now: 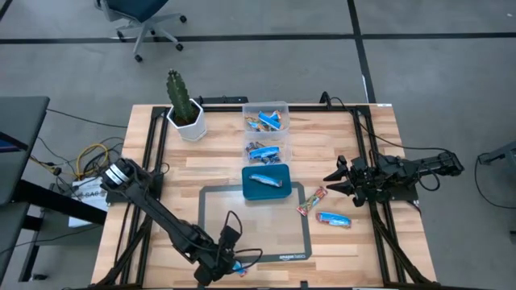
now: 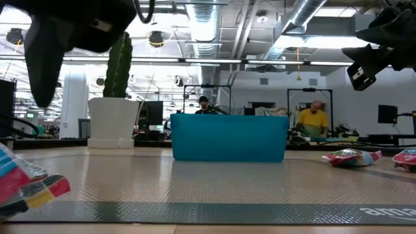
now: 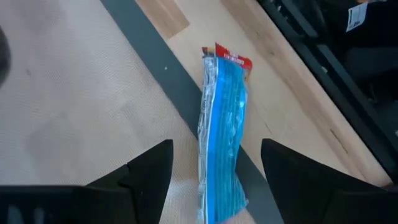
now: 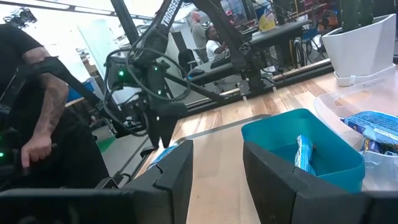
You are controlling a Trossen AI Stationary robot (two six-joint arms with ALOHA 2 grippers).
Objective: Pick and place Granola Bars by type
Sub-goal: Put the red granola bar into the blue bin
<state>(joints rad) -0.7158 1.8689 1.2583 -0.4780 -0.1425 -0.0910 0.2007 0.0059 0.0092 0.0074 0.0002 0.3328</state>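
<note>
Left wrist view puts us right over the action: the left gripper [image 3: 214, 180] hangs with its two dark fingers [image 3: 143, 171] spread wide, and a blue-wrapped granola bar [image 3: 222, 134] lies lengthwise in the gap, touching neither finger. On the high view that is the desk's [image 1: 218, 173] near edge, about seven o'clock, where the bar straddles the border of the grey mat [image 1: 211, 211].

My read on handling: a light, flat bar in crinkly film, slick to the touch, with a firm core that could crumble under a hard squeeze. Best hold is across the narrow width at mid-length; the crimped red end [image 3: 231, 59] is only loose film.

Moving outward, the teal tray [image 1: 266, 183] sits at the centre with one blue bar [image 1: 264, 179] inside. Beyond it, toward twelve o'clock, two clear bins [image 1: 267, 133] hold more blue wrappers. At four o'clock a red-wrapped bar [image 1: 311, 201] and another blue one [image 1: 333, 218] lie loose on the wood.

Over at three o'clock the right gripper [image 1: 332, 181] waits above the desk edge, its fingers partly apart and holding nothing.
</note>
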